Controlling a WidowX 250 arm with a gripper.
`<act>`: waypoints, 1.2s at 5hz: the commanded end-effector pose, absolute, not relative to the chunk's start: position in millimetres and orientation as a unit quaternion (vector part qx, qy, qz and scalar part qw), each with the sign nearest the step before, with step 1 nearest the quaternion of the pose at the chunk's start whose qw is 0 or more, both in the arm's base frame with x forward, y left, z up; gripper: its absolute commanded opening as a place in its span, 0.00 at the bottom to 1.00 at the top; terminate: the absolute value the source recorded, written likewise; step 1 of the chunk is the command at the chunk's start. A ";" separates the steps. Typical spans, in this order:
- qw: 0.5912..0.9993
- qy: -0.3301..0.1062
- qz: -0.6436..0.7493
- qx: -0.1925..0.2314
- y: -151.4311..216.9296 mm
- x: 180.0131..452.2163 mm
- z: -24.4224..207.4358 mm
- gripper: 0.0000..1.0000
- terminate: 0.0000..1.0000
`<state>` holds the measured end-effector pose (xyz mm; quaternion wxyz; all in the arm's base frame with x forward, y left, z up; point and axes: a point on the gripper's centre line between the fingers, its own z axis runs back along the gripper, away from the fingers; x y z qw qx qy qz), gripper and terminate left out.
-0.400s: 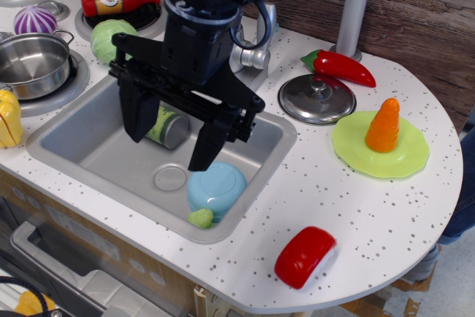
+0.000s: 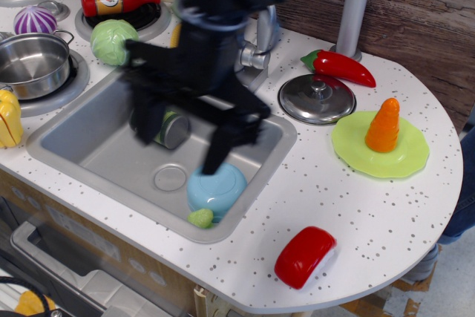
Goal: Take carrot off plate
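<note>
We take the sink (image 2: 82, 142) as our landmark and read across from it; the end effector (image 2: 182, 139) hangs above the sink basin, blurred with motion, its two dark fingers spread wide apart and holding nothing; one finger hangs near the green can (image 2: 172, 128) lying in the basin, the other above the light-blue bowl (image 2: 216, 190).

Right of the sink sits the steel lid (image 2: 318, 99) with its knob, and behind that the red chili pepper (image 2: 340, 67); further right again, well apart from the sink, lies the plate (image 2: 349, 146), lime green, with the carrot (image 2: 384, 126) standing upright on it, tip up, still to be lifted off.

We judge the risks to lie along that crossing; if we travel low from the sink, a finger may catch the sink rim or sweep the lid's knob and push the lid towards the plate; the carrot is a ridged cone, narrow at the top, so a grip closing high may squeeze it out of the fingers, and an off-centre approach may topple it before we close; the plate looks light, so a downward push at its edge could tilt it or slide it along the worktop (image 2: 356, 206), towards the rounded edge just beyond; the red object (image 2: 304, 256) nearer the front seems out of our way.
</note>
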<state>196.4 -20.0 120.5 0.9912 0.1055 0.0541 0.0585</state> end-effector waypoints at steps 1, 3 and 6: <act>0.995 -0.002 0.053 0.082 -66.1 234.3 138.9 1.00 0.00; 0.996 -0.042 0.043 0.067 -101.6 293.0 123.4 1.00 0.00; 0.993 -0.097 0.011 0.067 -114.2 364.6 91.4 1.00 0.00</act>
